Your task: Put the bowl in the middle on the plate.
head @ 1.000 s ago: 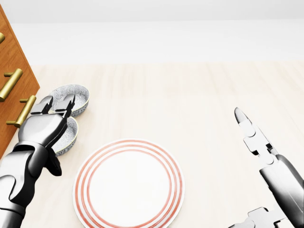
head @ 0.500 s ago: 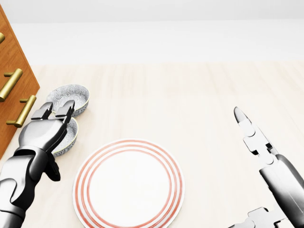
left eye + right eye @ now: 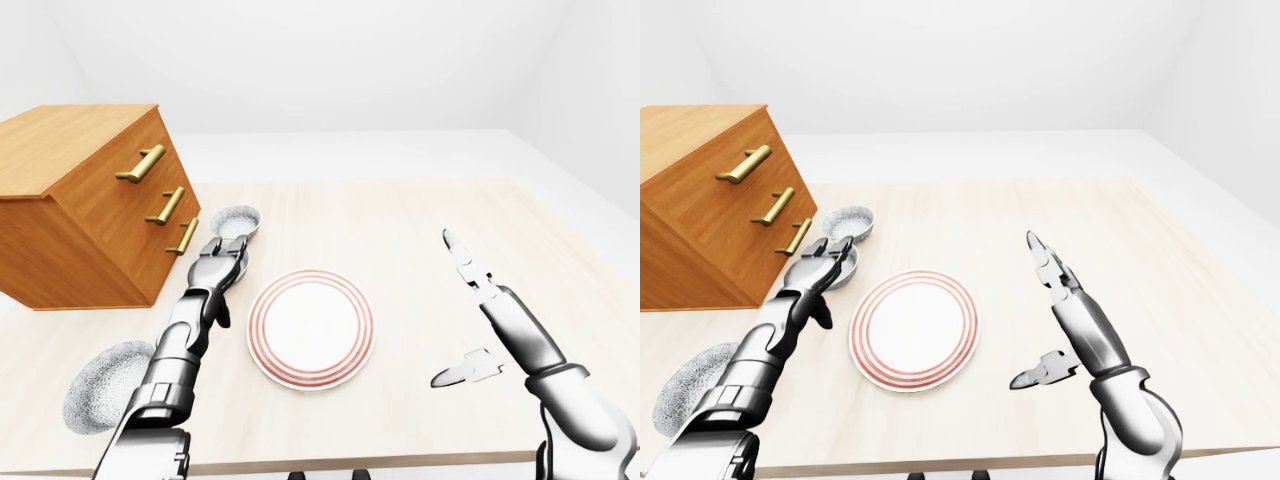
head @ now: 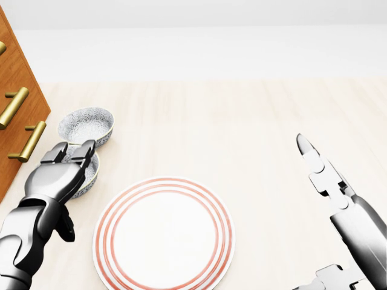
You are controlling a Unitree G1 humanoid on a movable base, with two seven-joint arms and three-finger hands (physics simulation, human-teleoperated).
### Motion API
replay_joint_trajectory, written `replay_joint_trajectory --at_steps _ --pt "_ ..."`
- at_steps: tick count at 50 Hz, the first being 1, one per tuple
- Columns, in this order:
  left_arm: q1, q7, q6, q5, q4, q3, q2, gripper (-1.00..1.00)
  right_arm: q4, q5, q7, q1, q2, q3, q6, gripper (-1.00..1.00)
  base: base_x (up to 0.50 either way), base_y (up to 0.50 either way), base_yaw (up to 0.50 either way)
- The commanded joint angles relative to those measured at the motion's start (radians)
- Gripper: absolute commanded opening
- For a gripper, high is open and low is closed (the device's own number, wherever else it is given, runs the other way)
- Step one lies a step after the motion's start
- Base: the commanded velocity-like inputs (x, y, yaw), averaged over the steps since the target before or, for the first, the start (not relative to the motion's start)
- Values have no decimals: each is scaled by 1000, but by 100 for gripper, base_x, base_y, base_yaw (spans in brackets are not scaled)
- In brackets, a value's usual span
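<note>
I'm watching three patterned bowls lying in a row down the left side of the table (image 4: 254,121), beside a wooden chest of drawers (image 3: 85,205). The far bowl (image 4: 86,125) is sitting nearest the brass handles, the near bowl (image 3: 105,385) is lying by the table's bottom-left edge in the left-eye view, and the middle bowl (image 4: 91,173) is sitting between them, just left of the red-ringed plate (image 4: 163,235). The plate is waiting bare in the middle of the table, so the bowl is not yet on it.

The left hand (image 4: 57,176) is reaching over the middle bowl and hiding most of it, with two fingers (image 4: 84,149) pointing across its rim toward the far bowl. That looks like a hand lining up to grip the rim. Whether the fingers are actually closing on the rim, I cannot tell from here.

The right hand (image 3: 500,322) is hovering well right of the plate, fingers spread wide and carrying nothing, seemingly keeping out of the way.

The far bowl is sitting very close, so a careless lift could be nudging it.
</note>
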Motion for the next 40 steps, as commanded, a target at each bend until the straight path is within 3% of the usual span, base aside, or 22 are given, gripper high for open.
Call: replay_joint_trajectory --at_steps 1,5,40 --pt "12 -18 0 0 -15 2 -4 100 -11 -3 6 -1 1 1 0 100 21 1 0" --pt "3 7 0 0 16 0 -3 100 6 0 0 -2 -1 0 0 100 21 1 0" --pt "-6 -3 0 -14 62 -1 0 100 13 3 -5 2 -1 0 0 100 20 1 0"
